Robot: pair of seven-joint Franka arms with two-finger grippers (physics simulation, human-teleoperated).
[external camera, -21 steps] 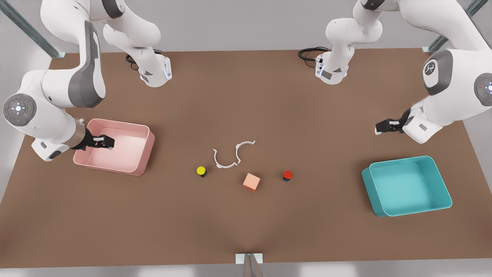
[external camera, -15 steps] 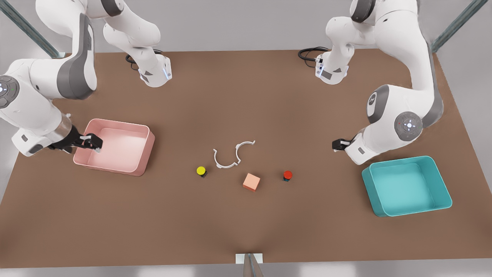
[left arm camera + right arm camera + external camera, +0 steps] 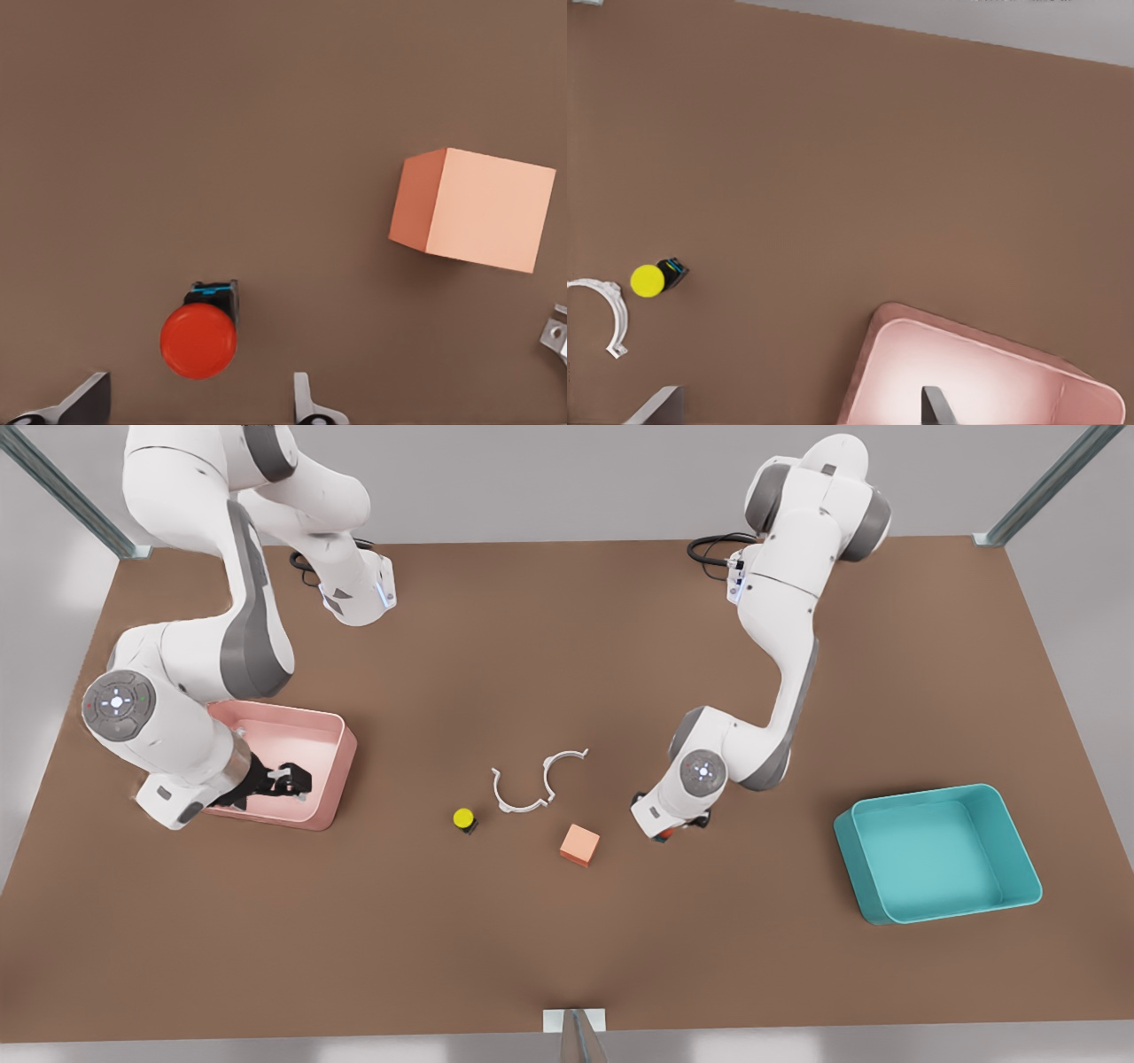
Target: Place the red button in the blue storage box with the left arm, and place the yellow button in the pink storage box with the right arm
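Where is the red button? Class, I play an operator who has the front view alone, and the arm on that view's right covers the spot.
Observer: In the left wrist view the red button stands on the table, in line with the gap of the left end effector.
Operator: Is that end effector open?
Observer: Yes. Its fingers are spread wider than the button, and neither touches it.
Operator: And the right end effector, by the pink box?
Observer: The right end effector is open and empty at the pink box. The yellow button sits apart on the table.
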